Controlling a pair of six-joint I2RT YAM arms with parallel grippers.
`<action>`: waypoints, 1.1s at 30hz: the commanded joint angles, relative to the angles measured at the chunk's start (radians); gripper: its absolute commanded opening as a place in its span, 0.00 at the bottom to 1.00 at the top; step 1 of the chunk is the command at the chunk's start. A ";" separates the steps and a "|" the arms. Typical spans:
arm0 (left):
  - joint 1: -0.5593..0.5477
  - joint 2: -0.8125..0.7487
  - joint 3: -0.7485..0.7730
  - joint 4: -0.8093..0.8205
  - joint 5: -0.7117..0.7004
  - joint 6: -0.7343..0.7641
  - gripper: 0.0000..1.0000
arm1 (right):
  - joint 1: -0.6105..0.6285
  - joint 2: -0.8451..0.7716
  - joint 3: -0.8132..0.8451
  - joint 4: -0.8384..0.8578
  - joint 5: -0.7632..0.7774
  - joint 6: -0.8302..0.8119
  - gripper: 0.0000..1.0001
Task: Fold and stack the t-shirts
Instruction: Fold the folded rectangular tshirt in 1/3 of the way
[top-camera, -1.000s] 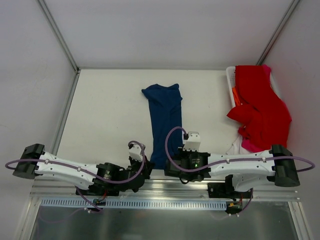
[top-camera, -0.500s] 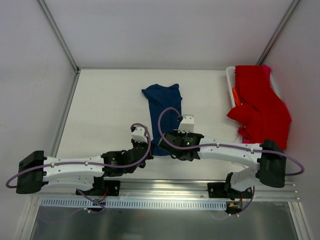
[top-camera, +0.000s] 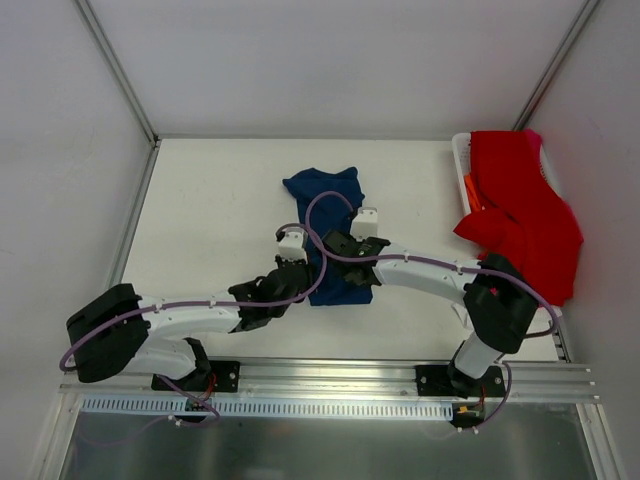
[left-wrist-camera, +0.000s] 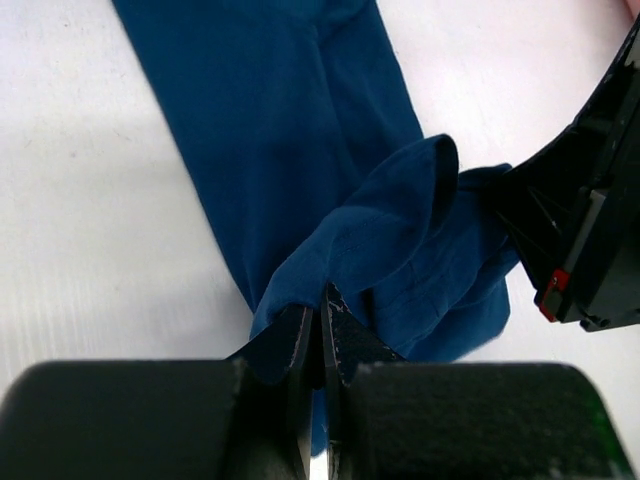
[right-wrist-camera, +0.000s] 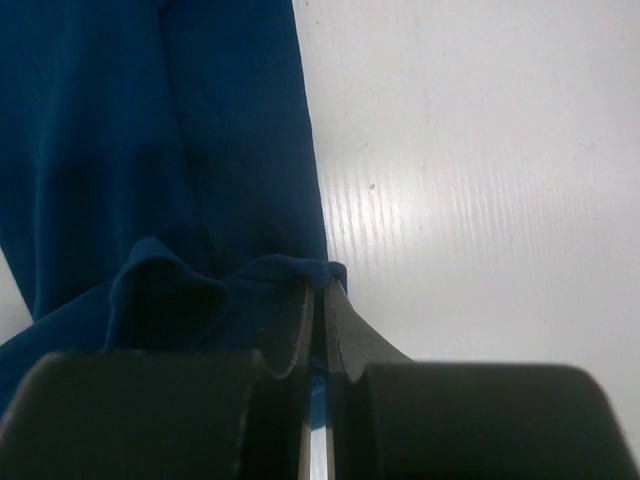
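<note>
A navy blue t-shirt (top-camera: 328, 200) lies in a long folded strip in the middle of the table. Its near end is lifted and doubled back over the strip. My left gripper (top-camera: 296, 268) is shut on the near left corner of the navy cloth (left-wrist-camera: 360, 240). My right gripper (top-camera: 340, 256) is shut on the near right corner (right-wrist-camera: 240, 180). Both hold the hem above the strip. The chest print is hidden. A red t-shirt (top-camera: 520, 215) hangs over the basket at the right, with a bit of pink (top-camera: 530, 137) behind it.
The white plastic basket (top-camera: 461, 160) stands at the table's right edge under the red cloth. A metal rail (top-camera: 330, 375) runs along the near edge. White walls close in the table at the back and sides.
Both grippers have moved away from the near edge toward the back, carrying the navy shirt's near hem up over the strip. The visible strip has become shorter.
</note>
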 joint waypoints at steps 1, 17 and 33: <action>0.054 0.046 0.044 0.117 0.057 0.043 0.00 | -0.040 0.044 0.059 0.080 -0.022 -0.078 0.00; 0.118 0.285 0.059 0.297 0.108 0.055 0.00 | -0.117 0.189 0.108 0.141 -0.020 -0.115 0.00; 0.135 0.195 0.195 0.120 0.028 0.140 0.99 | -0.125 0.056 0.238 -0.084 0.153 -0.065 0.99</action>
